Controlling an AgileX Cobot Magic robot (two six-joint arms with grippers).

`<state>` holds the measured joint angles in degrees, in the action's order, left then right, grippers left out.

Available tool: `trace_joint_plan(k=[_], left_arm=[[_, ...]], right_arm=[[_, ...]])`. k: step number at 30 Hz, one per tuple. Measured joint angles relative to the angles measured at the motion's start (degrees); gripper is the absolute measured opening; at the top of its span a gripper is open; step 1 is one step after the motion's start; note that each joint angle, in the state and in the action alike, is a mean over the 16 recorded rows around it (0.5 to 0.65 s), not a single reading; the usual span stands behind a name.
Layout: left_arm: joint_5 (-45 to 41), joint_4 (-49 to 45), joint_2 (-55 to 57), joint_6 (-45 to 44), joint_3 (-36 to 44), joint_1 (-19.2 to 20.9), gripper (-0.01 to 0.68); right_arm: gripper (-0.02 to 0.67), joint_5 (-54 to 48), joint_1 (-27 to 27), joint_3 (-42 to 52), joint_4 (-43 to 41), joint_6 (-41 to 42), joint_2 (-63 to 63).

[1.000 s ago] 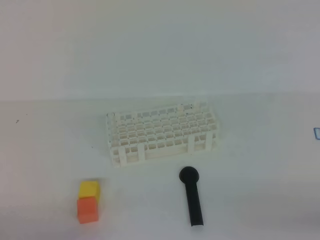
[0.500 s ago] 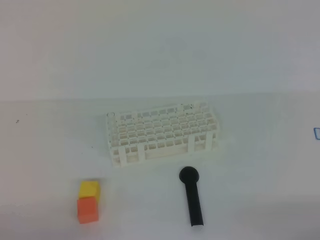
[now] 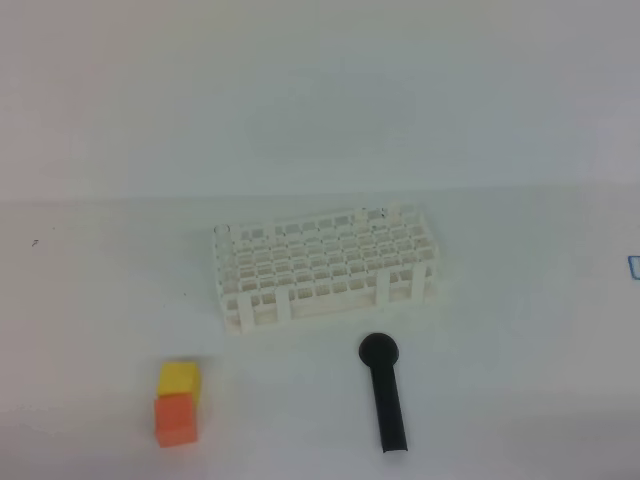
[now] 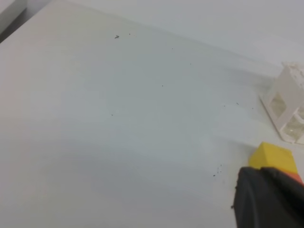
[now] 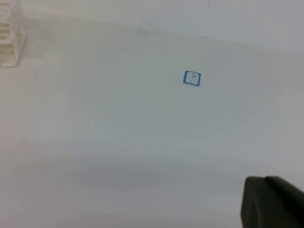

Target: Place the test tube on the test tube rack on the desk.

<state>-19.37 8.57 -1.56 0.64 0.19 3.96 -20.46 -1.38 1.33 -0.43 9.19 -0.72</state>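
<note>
The white test tube rack (image 3: pixel 325 265) stands on the desk (image 3: pixel 520 360) at mid-table, with its holes showing nothing inside. One corner of it shows in the left wrist view (image 4: pixel 287 107) and another in the right wrist view (image 5: pixel 8 40). I cannot make out the test tube in any view. Neither arm appears in the high view. Only a dark blurred piece of my left gripper (image 4: pixel 268 199) shows at the lower right of its view, and likewise of my right gripper (image 5: pixel 273 202). Both are shut, with nothing seen in them.
A black round-headed stick (image 3: pixel 385 395) lies in front of the rack. At the front left a yellow block (image 3: pixel 178 378) sits against an orange block (image 3: pixel 175 418); the yellow block (image 4: pixel 273 156) is just past the left gripper. A small blue square mark (image 5: pixel 192 78) is on the desk's right side.
</note>
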Motion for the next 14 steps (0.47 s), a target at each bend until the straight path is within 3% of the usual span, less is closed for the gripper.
trace_joint_plan(k=[14], left_arm=[[0.0,0.0,0.1,0.0,-0.1,0.0,-0.001]], right_arm=[[-0.001,0.0,0.0,0.0,0.0,0.0,0.0]])
